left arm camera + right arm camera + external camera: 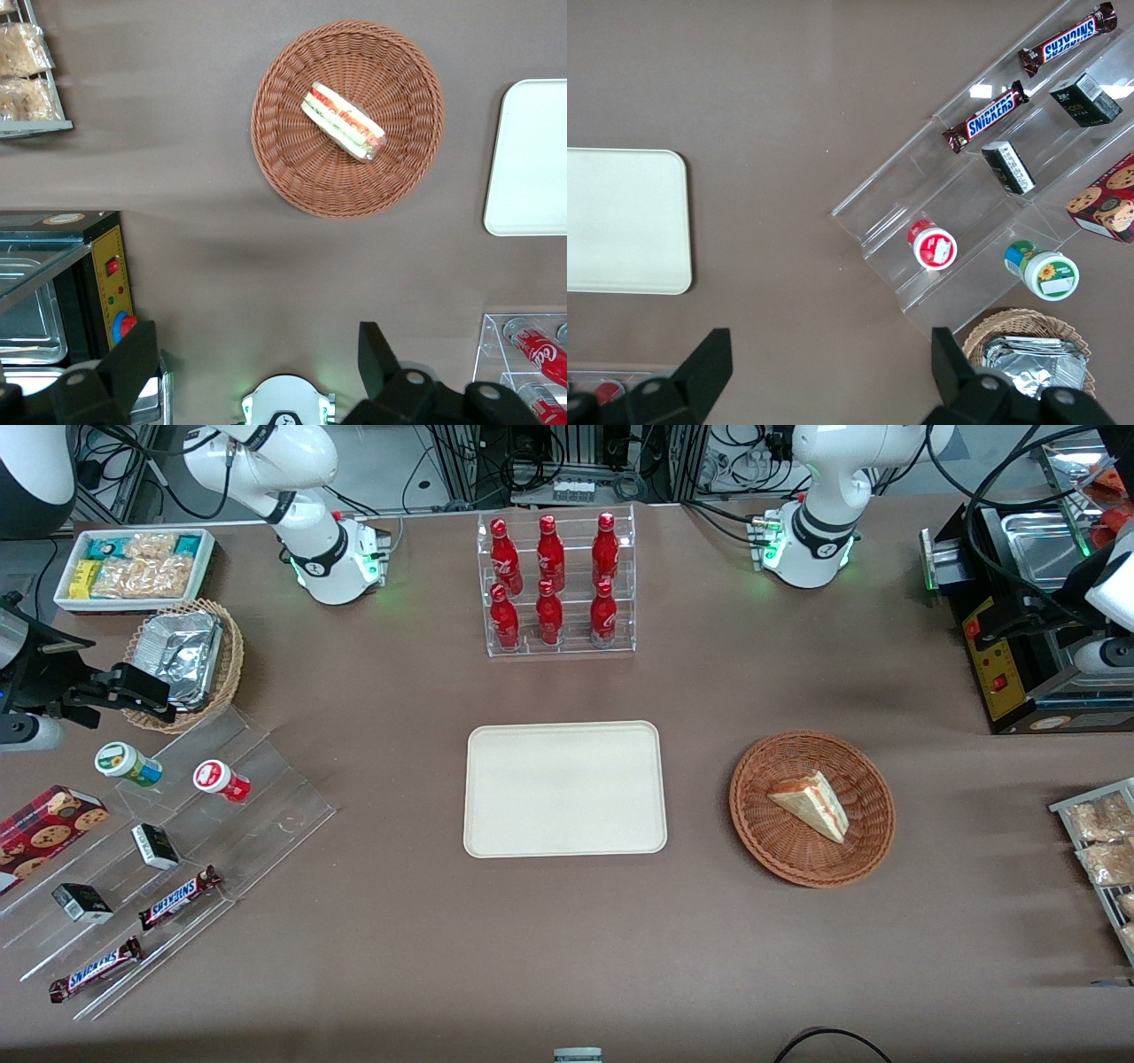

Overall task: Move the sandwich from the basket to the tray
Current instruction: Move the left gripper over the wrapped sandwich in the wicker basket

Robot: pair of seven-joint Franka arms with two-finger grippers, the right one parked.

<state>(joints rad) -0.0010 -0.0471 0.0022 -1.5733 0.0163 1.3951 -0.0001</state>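
The sandwich (pixel 811 804), a pale bread wedge with a red-pink filling stripe, lies in the round reddish-brown basket (pixel 753 824). The basket stands beside the cream-white tray (pixel 565 788), toward the working arm's end of the table. The tray has nothing on it. In the left wrist view, the sandwich (pixel 344 121) lies in the basket (pixel 275 159) and one end of the tray (pixel 532 159) shows. My left gripper (pixel 257 354) is open and empty. It hangs high above the table, farther from the front camera than the basket, near its own arm base (pixel 285 403).
A black toaster oven (pixel 1019 646) stands at the working arm's end, with a rack of snack bags (pixel 1099 841) nearer the front camera. A clear rack of red bottles (pixel 555 584) stands farther back than the tray. Acrylic steps with snacks (pixel 159 850) and a foil-filled tan basket (pixel 186 660) are at the parked arm's end.
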